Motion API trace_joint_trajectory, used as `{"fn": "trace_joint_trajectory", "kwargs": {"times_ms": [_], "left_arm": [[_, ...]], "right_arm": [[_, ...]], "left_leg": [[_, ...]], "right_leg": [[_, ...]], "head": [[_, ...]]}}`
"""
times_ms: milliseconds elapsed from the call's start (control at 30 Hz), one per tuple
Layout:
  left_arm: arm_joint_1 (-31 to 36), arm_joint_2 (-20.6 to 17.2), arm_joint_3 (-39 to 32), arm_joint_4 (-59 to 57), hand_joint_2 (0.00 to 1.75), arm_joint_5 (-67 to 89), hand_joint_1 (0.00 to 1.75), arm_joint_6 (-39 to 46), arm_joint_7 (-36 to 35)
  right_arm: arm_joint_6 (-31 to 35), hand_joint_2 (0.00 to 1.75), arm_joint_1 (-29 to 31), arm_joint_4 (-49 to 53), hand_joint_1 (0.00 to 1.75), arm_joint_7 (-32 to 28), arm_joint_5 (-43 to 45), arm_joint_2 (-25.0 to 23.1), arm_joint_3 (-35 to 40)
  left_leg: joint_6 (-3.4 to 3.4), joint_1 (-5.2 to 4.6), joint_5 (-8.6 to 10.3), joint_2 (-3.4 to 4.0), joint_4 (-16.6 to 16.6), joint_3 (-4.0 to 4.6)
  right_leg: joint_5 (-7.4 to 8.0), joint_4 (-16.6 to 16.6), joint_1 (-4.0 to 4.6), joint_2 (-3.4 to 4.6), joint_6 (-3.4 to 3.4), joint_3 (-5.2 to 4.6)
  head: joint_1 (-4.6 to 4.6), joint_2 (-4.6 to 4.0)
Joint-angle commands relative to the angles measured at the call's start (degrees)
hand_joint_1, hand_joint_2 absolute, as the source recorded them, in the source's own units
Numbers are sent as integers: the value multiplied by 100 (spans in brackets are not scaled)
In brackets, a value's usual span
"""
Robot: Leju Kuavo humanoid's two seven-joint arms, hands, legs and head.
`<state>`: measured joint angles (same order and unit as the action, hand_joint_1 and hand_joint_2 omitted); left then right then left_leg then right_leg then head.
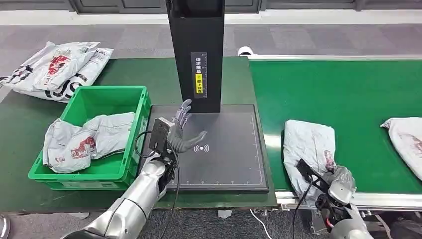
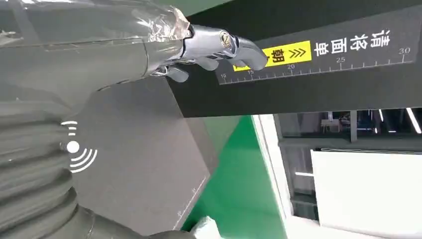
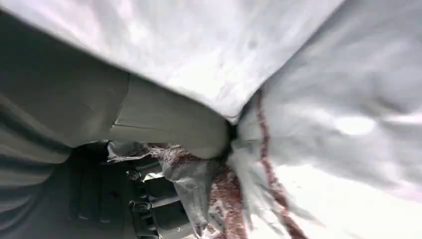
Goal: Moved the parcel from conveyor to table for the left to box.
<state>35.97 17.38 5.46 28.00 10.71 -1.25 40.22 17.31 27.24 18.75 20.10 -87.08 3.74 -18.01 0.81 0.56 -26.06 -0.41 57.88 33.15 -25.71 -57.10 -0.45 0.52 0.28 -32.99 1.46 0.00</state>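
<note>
A crumpled grey parcel [image 1: 308, 144] with red print lies on the green conveyor [image 1: 338, 89] near its front edge. My right hand [image 1: 342, 183] grips the parcel's near end. In the right wrist view the thumb [image 3: 164, 122] presses into the grey parcel [image 3: 308, 74], and its folds are bunched against the dark fingers beneath. My left hand [image 1: 183, 130] hovers open over the black scanner pad [image 1: 224, 164], fingers spread and holding nothing. The left wrist view has the left hand [image 2: 164, 50] stretched out above the pad [image 2: 139, 164].
A green bin [image 1: 112, 89] left of the pad holds one grey parcel [image 1: 84, 142]. More parcels [image 1: 59, 67] are piled at the table's back left. A black column [image 1: 196, 50] rises behind the pad. Another parcel [image 1: 405, 139] lies at the conveyor's right.
</note>
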Motion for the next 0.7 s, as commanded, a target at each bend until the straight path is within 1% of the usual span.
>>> {"fn": "trace_joint_trajectory", "kwargs": {"times_ms": [33, 133, 167, 200, 233, 267, 300, 333, 400, 433, 467, 500, 533, 567, 600, 633, 667, 700], "left_arm": [[-16, -293, 394, -131, 175, 5, 0, 154, -22], [-16, -293, 394, -131, 175, 5, 0, 154, -22], [-11, -287, 394, -138, 175, 6, 0, 155, -22], [5, -286, 393, -183, 175, 57, 0, 267, -22], [-3, -288, 375, -186, 175, 111, 0, 436, -22], [4, -303, 371, -229, 175, 185, 0, 629, -22], [32, -307, 348, -295, 175, 260, 0, 839, -22], [54, -301, 288, -344, 175, 252, 0, 901, -22], [264, -296, 23, -748, 175, 293, 0, 1269, -22], [338, -302, -105, -845, 175, 268, 0, 1364, -142], [386, -312, -240, -898, 175, 251, 0, 1546, -257], [418, -321, -344, -933, 175, 194, 0, 1462, -336], [430, -340, -419, -938, 175, 176, 0, 1433, -332], [451, -336, -473, -970, 175, 228, 0, 1454, -334], [465, -320, -504, -975, 175, 260, 0, 1405, -295], [475, -303, -514, -981, 175, 288, 0, 1399, -280], [499, -257, -515, -985, 175, 328, 0, 1399, -290], [518, -209, -519, -986, 175, 387, 0, 1392, -294]], "right_arm": [[1779, 175, 461, -176, 175, -1004, 90, -412, -330], [1779, 175, 461, -176, 175, -1004, 90, -412, -330], [1798, 175, 436, -176, 175, -1008, 91, -406, -333], [2143, 175, 407, -76, 175, -1294, 180, -440, -369], [2269, 175, 242, 750, 175, -2117, 542, -636, -646], [2269, 175, 193, 1281, 175, -2616, 741, -819, -913], [2269, 175, 181, 1741, 175, -3053, 878, -1000, -1116], [2269, 175, 147, 2122, 175, -3561, 1120, -1156, -1352], [2269, 175, 264, 2837, 175, -4961, 1896, -1548, -1894], [2269, 175, 345, 2820, 175, -5327, 2268, -1595, -1920], [2269, 175, 379, 2952, 175, -5577, 2512, -1629, -1858], [2269, 175, 392, 2923, 175, -5611, 2646, -1640, -1684], [2269, 175, 373, 3019, 175, -5779, 2905, -1670, -1491], [2269, 175, 304, 3143, 175, -5672, 2979, -1750, -1144], [2269, 175, 176, 3441, 175, -5480, 2790, -1923, -901], [2269, 175, 140, 3393, 175, -5494, 2834, -1966, -772], [2269, 175, -25, 3570, 175, -5304, 2593, -2023, -445], [2269, 175, -297, 3826, 175, -5284, 2684, -2124, -50]], "left_leg": [[2, -8, 4, 48, -12, 8], [10, -9, 10, 39, -13, 32], [13, -7, 12, 21, -10, 34], [12, -8, 15, 10, -10, 36], [9, -7, 16, 2, -6, 39], [10, -8, 20, 1, -11, 43], [10, -8, 19, -1, -7, 53], [10, -10, 17, 16, -9, 54], [11, -13, 14, 32, -5, 60], [12, -14, 17, 21, -1, 70], [14, -11, 16, 29, -1, 71], [14, -9, 19, 11, 2, 79], [15, -6, 19, 10, 1, 78], [15, -7, 19, 13, 0, 75], [13, -6, 23, -9, 2, 83], [14, -5, 23, -7, 1, 81], [14, -6, 22, -8, -2, 78], [13, -2, 23, -22, 1, 82]], "right_leg": [[13, 0, -7, 39, -5, -28], [16, -11, -9, 30, -13, -58], [11, -11, -8, 18, -12, -57], [8, -11, -8, 5, -11, -55], [4, -13, -7, -3, -9, -52], [8, -8, -8, -5, -10, -56], [8, -13, -10, -3, -9, -64], [11, -13, -11, 12, -10, -70], [11, -25, -18, 27, -11, -83], [9, -32, -25, 20, -11, -94], [10, -33, -23, 25, -14, -98], [8, -35, -22, 10, -13, -103], [8, -33, -20, 7, -14, -101], [8, -33, -19, 10, -16, -100], [6, -33, -18, -6, -13, -100], [7, -32, -17, -6, -14, -98], [6, -32, -18, -6, -15, -96], [5, -30, -14, -16, -11, -92]], "head": [[0, 0], [2, -2], [2, 0], [0, -2], [0, 0], [0, 0], [0, -2], [0, 0], [0, -2], [0, 0], [0, -2], [0, 0], [0, 0], [0, 0], [2, 0], [2, 0], [0, 0], [0, 0]]}}
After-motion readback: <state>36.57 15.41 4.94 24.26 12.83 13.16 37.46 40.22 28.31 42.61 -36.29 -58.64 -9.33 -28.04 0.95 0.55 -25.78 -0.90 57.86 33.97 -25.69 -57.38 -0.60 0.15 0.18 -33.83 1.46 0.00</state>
